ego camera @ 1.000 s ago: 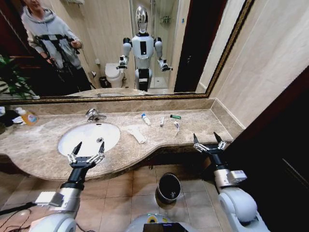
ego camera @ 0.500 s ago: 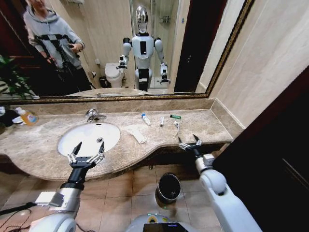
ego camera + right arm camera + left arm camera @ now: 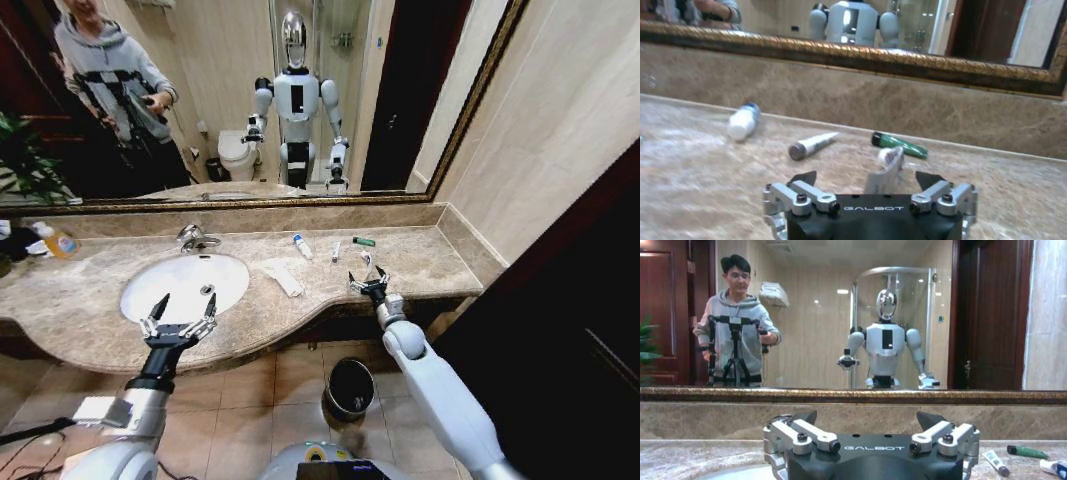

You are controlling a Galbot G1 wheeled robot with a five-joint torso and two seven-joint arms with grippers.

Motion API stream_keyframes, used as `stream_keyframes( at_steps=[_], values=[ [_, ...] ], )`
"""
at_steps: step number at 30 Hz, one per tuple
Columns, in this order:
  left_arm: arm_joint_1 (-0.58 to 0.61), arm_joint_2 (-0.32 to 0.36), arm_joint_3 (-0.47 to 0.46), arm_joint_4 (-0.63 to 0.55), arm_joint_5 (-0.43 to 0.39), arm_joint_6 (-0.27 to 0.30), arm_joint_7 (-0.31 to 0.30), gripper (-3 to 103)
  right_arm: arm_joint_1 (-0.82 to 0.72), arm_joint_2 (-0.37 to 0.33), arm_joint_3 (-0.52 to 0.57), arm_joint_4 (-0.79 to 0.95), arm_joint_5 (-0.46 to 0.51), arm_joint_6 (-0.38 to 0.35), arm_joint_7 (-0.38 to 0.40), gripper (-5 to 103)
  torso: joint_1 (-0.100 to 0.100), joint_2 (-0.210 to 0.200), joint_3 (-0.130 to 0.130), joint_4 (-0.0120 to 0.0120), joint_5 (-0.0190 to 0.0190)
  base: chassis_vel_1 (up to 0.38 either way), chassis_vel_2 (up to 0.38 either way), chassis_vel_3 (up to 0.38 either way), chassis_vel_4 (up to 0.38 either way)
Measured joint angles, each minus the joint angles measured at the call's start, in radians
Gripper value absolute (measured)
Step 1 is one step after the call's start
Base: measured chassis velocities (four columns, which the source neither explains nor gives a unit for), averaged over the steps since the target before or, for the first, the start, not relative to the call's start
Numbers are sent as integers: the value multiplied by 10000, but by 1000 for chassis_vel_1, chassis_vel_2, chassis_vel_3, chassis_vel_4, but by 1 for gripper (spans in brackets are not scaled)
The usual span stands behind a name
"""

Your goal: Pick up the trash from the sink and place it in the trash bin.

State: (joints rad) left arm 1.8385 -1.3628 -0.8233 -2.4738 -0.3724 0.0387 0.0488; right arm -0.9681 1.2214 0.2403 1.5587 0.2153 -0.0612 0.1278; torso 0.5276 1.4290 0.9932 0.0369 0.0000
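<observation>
With jaws spread wide and holding nothing, the right gripper (image 3: pixel 367 284) now sits over the bench (image 3: pixel 420 262) just in front of the nearest white tube (image 3: pixel 366 261) — a second ago it hung off the bench's right end, so the arm has swung in toward the litter. In the right wrist view that tube (image 3: pixel 888 162) lies straight ahead between the open fingertips, not yet touched. Just past it: green stick (image 3: pixel 900 144), a second small tube (image 3: pixel 810 145), and the blue-capped bottle (image 3: pixel 743 121) further off to the side. Crumpled paper towel (image 3: pixel 283 276) lies on the bench between the sink (image 3: pixel 186 284) and the tubes. All the trash sits on the bench beside the basin, none inside it as far as I can tell. Left gripper (image 3: pixel 178 324) parked over the front edge of the sink, jaws wide, unchanged. Trash bin (image 3: pixel 350 386) on the floor below the bench, between the arms. Reads as approach phase — reach nearly lined up on the near tube, grasp not started, nothing binned yet. Tube is small and flat, easy to nudge away.
</observation>
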Motion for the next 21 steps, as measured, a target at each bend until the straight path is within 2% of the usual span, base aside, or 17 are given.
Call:
stream_keyframes(
  at_steps=[1,4,5,8,10,13,14,17,19,21],
  values=[
    [0,0,0,0,0,0,0,100,0,0,0,0,0,0,0,100,0,0,0,0,0,0,0,0,0],
    [0,0,0,0,0,0,0,100,8,46,114,-192,-79,133,80,84,0,0,0,-1,-1,0,0,0,0],
    [0,0,0,0,0,0,0,100,8,46,114,-192,-79,133,80,84,0,0,0,-1,-1,0,0,0,0],
    [0,0,0,0,0,0,0,100,-24,104,124,-227,-149,229,89,68,0,0,-1,-1,0,0,0,0,0],
    [0,0,0,0,0,0,0,100,-31,128,124,-221,-163,231,100,68,0,0,-1,-1,0,0,0,0,0],
    [1,0,0,0,0,0,0,100,-61,153,118,-149,-185,231,187,52,-1,0,-1,-1,0,0,0,0,0],
    [1,0,0,0,0,0,0,100,-61,153,118,-149,-185,231,187,52,-1,0,-1,-1,0,0,0,0,0],
    [0,0,0,0,0,0,0,100,-124,130,152,-21,-184,224,226,36,-1,0,-1,0,0,0,0,0,0],
    [0,0,0,0,0,0,0,100,-138,118,169,7,-183,220,229,36,-1,0,-1,0,0,0,0,0,0],
    [0,0,0,0,0,0,0,100,-197,65,252,115,-168,202,235,25,-1,0,-1,-1,0,0,0,0,0]
  ],
)
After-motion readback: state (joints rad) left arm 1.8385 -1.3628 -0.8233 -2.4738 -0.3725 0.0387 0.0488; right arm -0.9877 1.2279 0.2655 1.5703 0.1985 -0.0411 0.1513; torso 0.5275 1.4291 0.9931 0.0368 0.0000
